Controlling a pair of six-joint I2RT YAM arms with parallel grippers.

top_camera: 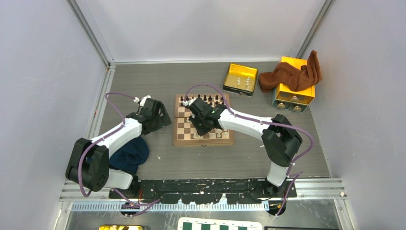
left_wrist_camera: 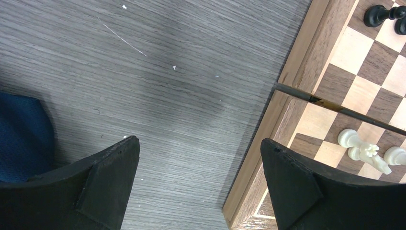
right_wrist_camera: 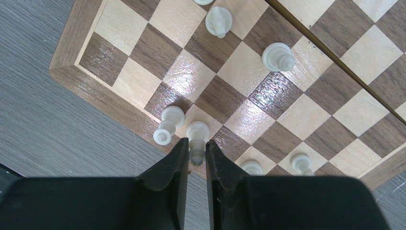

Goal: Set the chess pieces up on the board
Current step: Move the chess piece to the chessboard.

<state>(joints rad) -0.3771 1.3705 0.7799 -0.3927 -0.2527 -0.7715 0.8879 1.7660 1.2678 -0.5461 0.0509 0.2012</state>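
The small wooden chessboard (top_camera: 203,120) lies mid-table. Dark pieces (top_camera: 206,98) line its far edge; cream pieces (top_camera: 218,135) stand near its front edge. My right gripper (top_camera: 200,125) is over the board's near left part. In the right wrist view it (right_wrist_camera: 196,149) is shut on a cream piece (right_wrist_camera: 197,134) that stands by the board's border (right_wrist_camera: 67,57), next to another cream piece (right_wrist_camera: 167,124). My left gripper (top_camera: 160,117) hangs open and empty just left of the board; the left wrist view (left_wrist_camera: 198,146) shows bare table between its fingers and the board's edge (left_wrist_camera: 282,100).
A blue cloth (top_camera: 130,154) lies under my left arm. A yellow metal tray (top_camera: 239,79) holding a few cream pieces sits at the back, beside a yellow box (top_camera: 294,86) draped with a brown cloth (top_camera: 294,73). A green-and-white board (top_camera: 220,224) is at the bottom edge.
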